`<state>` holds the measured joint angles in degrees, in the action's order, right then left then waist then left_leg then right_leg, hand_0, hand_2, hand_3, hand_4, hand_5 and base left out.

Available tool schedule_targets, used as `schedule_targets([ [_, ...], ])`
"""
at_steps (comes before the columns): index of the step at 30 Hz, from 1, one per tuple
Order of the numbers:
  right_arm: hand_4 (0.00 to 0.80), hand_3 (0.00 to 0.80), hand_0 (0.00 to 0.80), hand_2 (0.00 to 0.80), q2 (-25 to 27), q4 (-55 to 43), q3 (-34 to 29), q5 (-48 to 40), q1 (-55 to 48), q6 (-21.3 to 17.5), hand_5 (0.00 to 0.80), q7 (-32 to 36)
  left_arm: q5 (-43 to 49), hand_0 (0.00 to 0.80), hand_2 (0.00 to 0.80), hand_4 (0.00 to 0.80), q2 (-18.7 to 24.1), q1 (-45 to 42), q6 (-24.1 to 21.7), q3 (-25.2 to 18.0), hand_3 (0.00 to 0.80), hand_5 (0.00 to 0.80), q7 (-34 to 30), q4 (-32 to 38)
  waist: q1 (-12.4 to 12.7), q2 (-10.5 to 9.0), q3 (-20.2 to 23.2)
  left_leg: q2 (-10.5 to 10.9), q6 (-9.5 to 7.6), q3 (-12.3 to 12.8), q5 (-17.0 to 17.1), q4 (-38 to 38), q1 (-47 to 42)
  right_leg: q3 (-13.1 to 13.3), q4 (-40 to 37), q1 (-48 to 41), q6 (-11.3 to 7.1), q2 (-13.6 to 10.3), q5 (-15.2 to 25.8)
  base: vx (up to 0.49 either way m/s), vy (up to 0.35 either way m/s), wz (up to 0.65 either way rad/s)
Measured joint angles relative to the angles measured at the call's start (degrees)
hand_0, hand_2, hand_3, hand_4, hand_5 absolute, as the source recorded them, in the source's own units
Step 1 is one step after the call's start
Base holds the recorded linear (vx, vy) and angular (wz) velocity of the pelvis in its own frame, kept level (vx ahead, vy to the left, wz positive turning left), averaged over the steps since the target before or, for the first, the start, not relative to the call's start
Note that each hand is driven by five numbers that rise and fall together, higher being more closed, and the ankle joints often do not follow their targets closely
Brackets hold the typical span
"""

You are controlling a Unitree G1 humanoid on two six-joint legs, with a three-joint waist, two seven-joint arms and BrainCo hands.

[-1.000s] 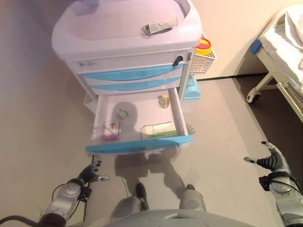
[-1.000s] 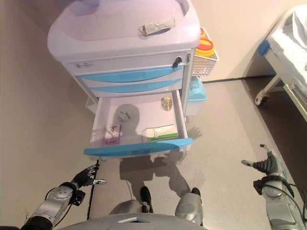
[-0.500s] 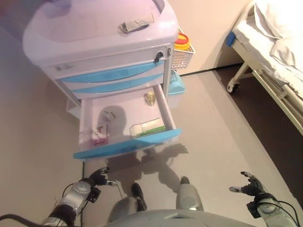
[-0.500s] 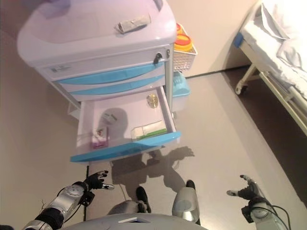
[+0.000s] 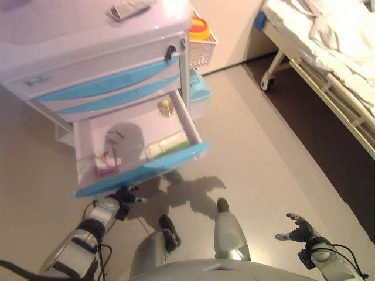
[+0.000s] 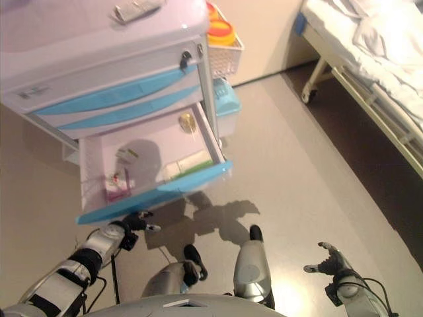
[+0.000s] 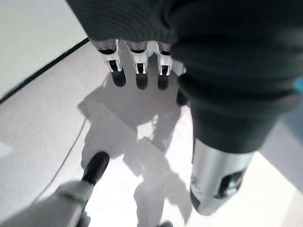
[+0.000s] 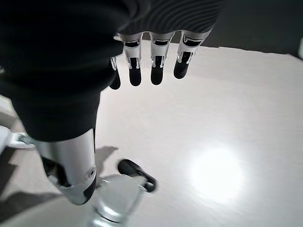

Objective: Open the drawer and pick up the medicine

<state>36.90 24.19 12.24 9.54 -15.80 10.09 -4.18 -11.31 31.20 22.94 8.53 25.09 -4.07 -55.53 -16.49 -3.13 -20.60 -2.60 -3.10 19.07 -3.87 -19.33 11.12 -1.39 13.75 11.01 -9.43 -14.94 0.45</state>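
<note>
Your cart has 3 blue-fronted drawers in view: 2 shut, 1, the bottom drawer, pulled fully out. Inside it you've got 4 items: 1 white-and-green medicine box lying flat near the front right corner, 1 small pink-and-white box at front left, 1 small pale packet behind that, and 1 little round yellowish bottle at the back right, all apart from each other. Nothing in the drawer is being touched. Your left hand hangs low just below the drawer's blue front edge, near its left end, not on it; its wrist view shows the fingers loosely extended, thumb apart, holding nothing. Your right hand is well off to the right over bare floor, far from the cart; fingers spread and relaxed, also empty. On the cart top there's 1 grey crumpled packet. On the cart's right side: 1 white wire basket w/ 2 yellow, red-lidded containers in it, and 1 light-blue bin below that. 1 bed w/ white sheets stands at the far right, 1 caster wheel showing at its near leg.
</note>
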Motion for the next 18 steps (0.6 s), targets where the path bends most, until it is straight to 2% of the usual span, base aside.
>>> schedule_targets([
  [4, 0.0, 0.0, 0.0, 0.0, 0.64, 1.88, -0.08, 0.17, 0.36, -1.02, 0.0, -0.62, -0.14, 0.0, 0.0, 0.0, 6.27, 6.79, -0.1, 1.39, 0.0, 0.0, 0.21, -1.59, -1.05, -0.03, -2.54, -0.29, -0.21, 0.52, -0.3, -1.43, 1.83, 0.9, 0.75, 1.84, -0.13, 0.04, 0.64, -0.059, 0.074, -0.07],
  [9, 0.0, 0.0, 0.0, 0.0, 0.53, 7.94, -0.06, 0.1, 0.52, -4.29, 0.0, -3.04, -1.03, 0.0, 0.0, 0.0, 11.62, 16.93, -0.6, 1.62, 0.0, 0.0, 1.54, -5.2, -2.49, 0.93, -3.66, -0.3, -0.52, 0.84, -0.49, -2.36, 3.21, 1.22, 0.36, 2.8, -0.35, -0.28, 0.48, -0.024, 0.059, -0.01],
  [12, 0.0, 0.0, 0.0, 0.0, 0.32, 10.59, -0.04, 0.01, 0.58, -6.13, 0.0, -4.84, -1.01, 0.0, 0.0, 0.0, 13.6, 22.17, -1.39, 1.65, 0.0, 0.0, 2.71, -8.65, -3.14, 1.15, -3.79, -0.3, -0.68, 1.11, -0.61, -2.35, 3.27, 1.53, 0.62, 3.14, -0.1, -0.29, 0.66, -0.013, 0.035, -0.05],
  [18, 0.0, 0.0, 0.0, 0.0, 0.29, 13.28, 0.02, -0.62, 2.7, -8.19, 0.0, -8.24, -1.15, 0.0, 0.0, 0.0, 14.08, 27.72, -3.05, 1.61, 0.0, 0.0, 7.53, -13.7, -4.0, 1.95, -4.27, -0.51, -0.16, 1.44, -0.87, -2.37, 3.65, 2.12, 1.27, 4.1, -0.24, 0.0, 0.52, -0.023, 0.022, -0.05],
])
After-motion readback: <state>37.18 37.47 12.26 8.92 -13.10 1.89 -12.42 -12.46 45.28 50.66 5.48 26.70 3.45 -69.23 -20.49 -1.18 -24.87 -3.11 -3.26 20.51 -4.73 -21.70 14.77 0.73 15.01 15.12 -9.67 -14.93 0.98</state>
